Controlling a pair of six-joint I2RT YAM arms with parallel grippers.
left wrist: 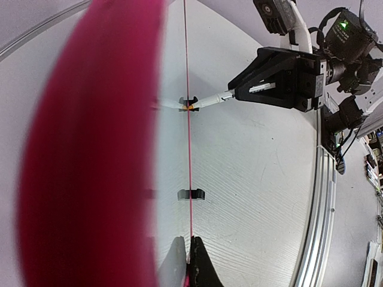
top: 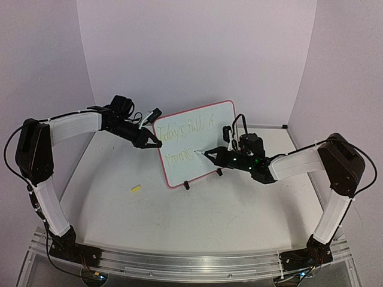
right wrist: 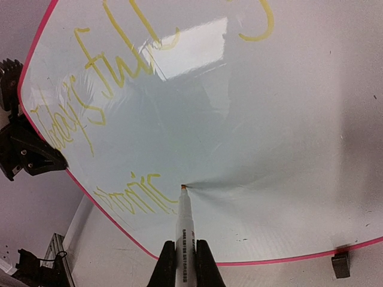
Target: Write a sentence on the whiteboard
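Our left gripper pinches the whiteboard mid-frame so it won't slide. Our right gripper clamps the marker, tip beside the sentence.

Red-framed white whiteboard, yellow-green sentence
Black clip feet; white marker with orange tip and black print; small yellow piece on the white table
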